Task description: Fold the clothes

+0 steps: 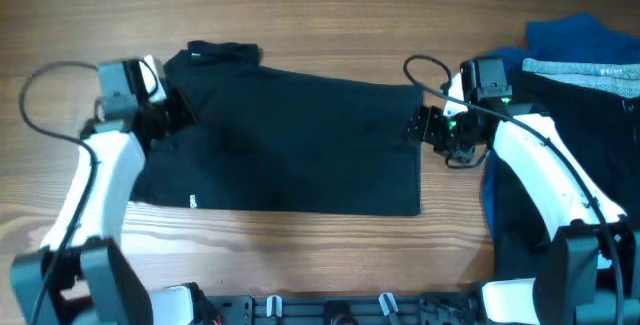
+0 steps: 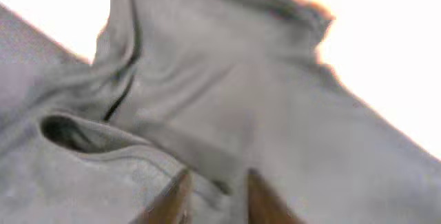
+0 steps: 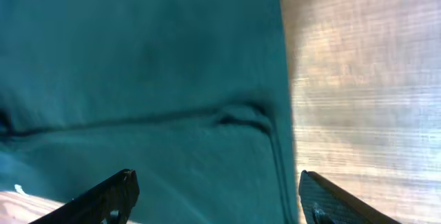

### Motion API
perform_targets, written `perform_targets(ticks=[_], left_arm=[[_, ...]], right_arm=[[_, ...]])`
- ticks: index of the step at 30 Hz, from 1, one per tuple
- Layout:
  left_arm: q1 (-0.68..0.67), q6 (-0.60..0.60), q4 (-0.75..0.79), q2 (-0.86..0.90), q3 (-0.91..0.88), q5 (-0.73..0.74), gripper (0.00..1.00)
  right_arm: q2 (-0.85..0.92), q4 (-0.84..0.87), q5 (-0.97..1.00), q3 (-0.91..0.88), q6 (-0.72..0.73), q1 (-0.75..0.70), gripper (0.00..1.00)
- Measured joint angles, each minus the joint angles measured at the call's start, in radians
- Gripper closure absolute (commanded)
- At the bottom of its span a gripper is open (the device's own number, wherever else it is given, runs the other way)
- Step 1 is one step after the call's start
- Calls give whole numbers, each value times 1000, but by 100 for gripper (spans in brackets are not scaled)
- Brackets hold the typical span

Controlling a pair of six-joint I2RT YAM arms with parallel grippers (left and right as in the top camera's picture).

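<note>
Shirt's place: the black shirt (image 1: pixel 300 135) is lying flat across the middle of the wooden table (image 1: pixel 300 15), between the two arms, with its collar (image 1: pixel 225 53) sitting at the far left corner.
Overhead view alone: it is showing the whole outline, a rough rectangle running left to right, with a small white mark (image 1: pixel 192 201) near the near left corner. A bright blue garment (image 1: pixel 570 35) and a black garment with a grey waistband (image 1: pixel 580 68) are lying at the far right, apart from the shirt.
Left wrist view alone: the glare is washing the cloth out to grey and the table to white. Soft ripples and a dark, open fold (image 2: pixel 65 131) are showing up close, and a scrap of white is peeking in at the top edge.
Right wrist view alone: the cloth is looking teal here. A stitched seam (image 3: pixel 138 122) is crossing it, and the shirt's straight right edge is meeting bare wood.
Left tool (image 1: pixel 170 115): it is up above the shirt's left edge, its fingers (image 2: pixel 172 200) standing a little apart with cloth in the gap. They are opening, not pinching it.
Right tool (image 1: pixel 420 125): it is hanging at the shirt's right edge with its fingers (image 3: pixel 114 196) spread wide, straddling that edge and gripping nothing.
</note>
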Motion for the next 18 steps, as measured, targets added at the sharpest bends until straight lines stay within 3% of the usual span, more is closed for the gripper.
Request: perform_targets(ticks=[3,8,18], left_arm=[[-5,59,-56,-21,169,3,60],[-5,95,58,11,222,3,58],[-5,43,443,401,224,3,50]], right_arm=[[0,12,3,122,-8,0,18],[-1,149,73,249,-5,0,18],[84,134,100,249,27,0,14]])
